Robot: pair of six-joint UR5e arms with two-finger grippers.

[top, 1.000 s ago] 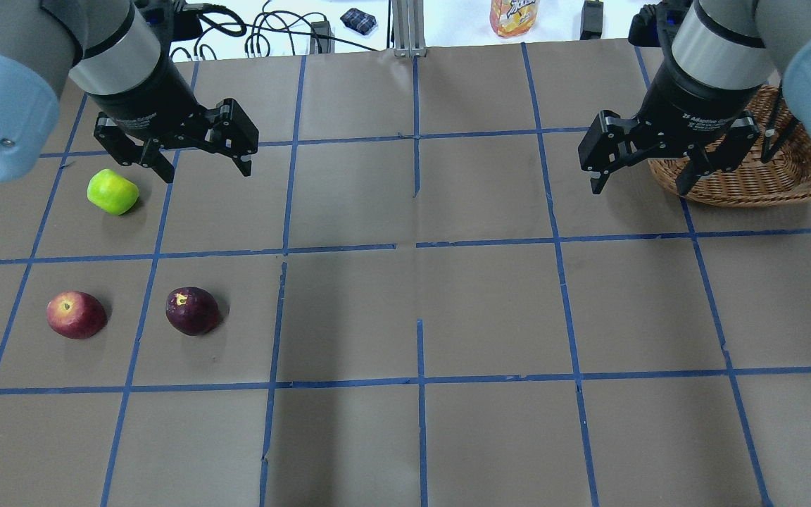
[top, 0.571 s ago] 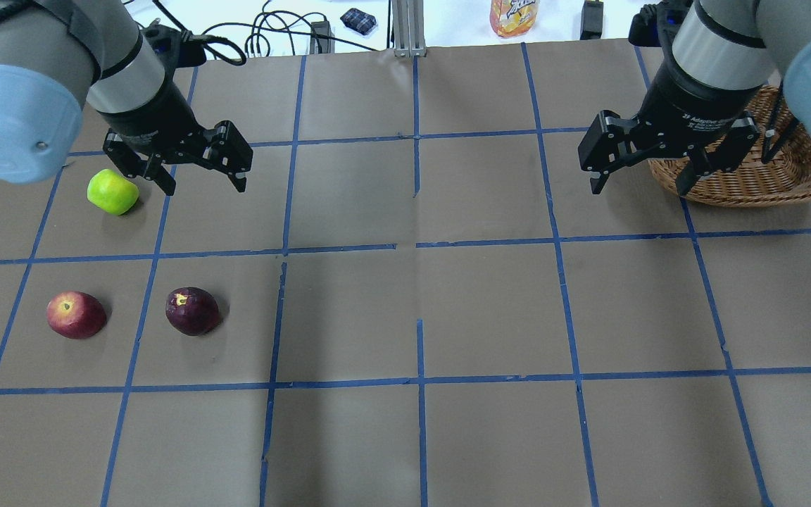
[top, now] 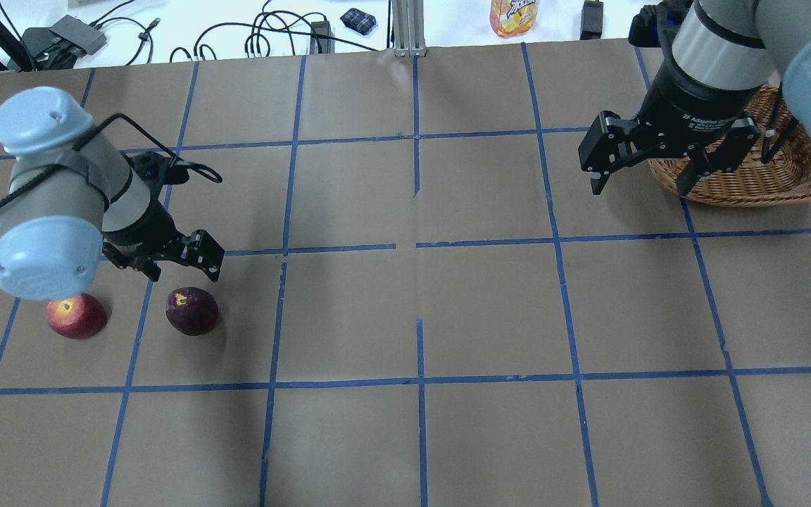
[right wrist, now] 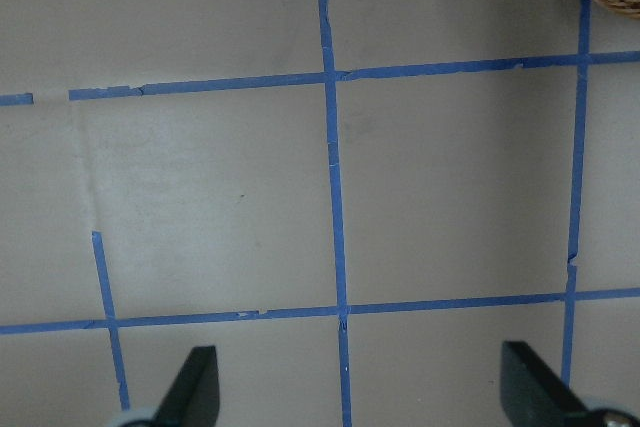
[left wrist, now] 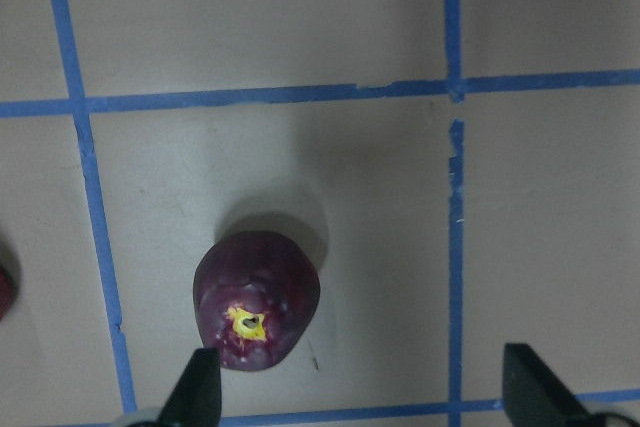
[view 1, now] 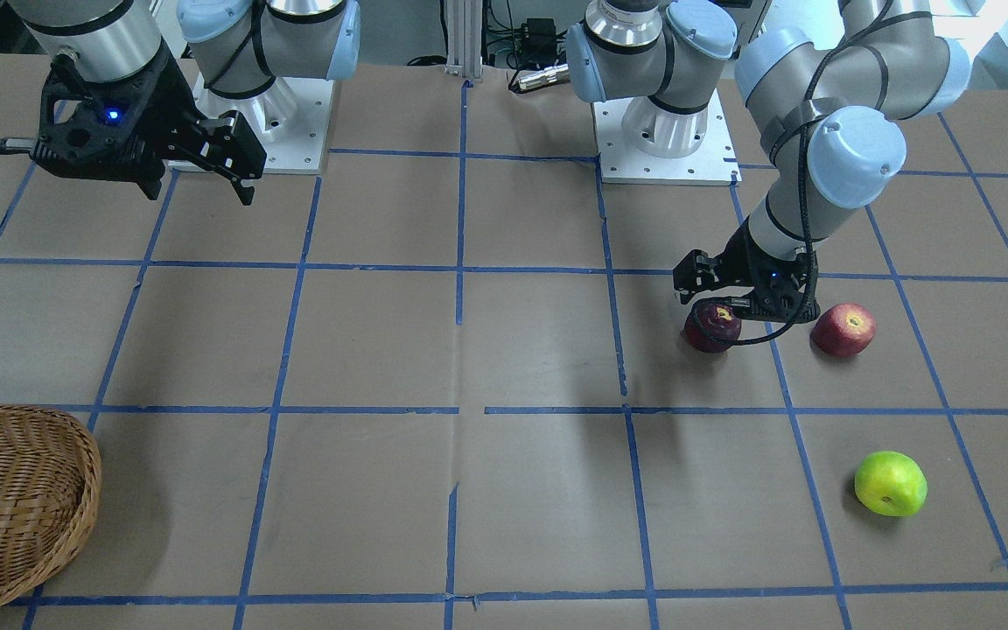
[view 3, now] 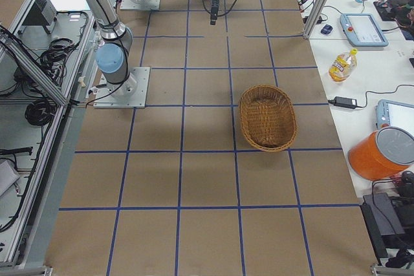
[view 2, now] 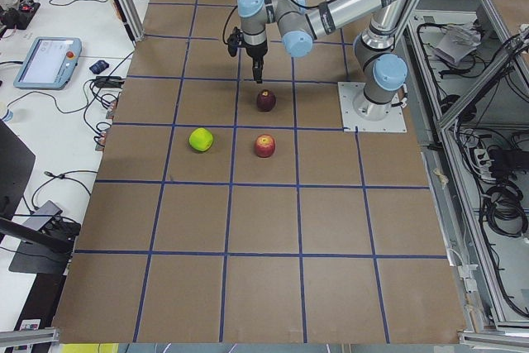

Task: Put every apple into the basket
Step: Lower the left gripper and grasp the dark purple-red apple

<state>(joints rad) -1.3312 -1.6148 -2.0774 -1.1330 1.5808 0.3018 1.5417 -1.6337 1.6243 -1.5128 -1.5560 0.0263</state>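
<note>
The dark maroon apple lies on the brown table, and the red apple lies to its left. My left gripper is open and empty, low just behind the maroon apple. In the left wrist view the maroon apple sits by the left fingertip. The yellow-green apple is hidden behind my left arm in the overhead view. My right gripper is open and empty, hovering beside the wicker basket at the far right.
A drink bottle and cables lie beyond the table's far edge. The arms' base plates sit at the robot's side. Blue tape lines grid the table.
My left arm has swung down and nearer, from beside the yellow-green apple to just behind the maroon apple, and now hides the green one from overhead. The right arm has not moved.
</note>
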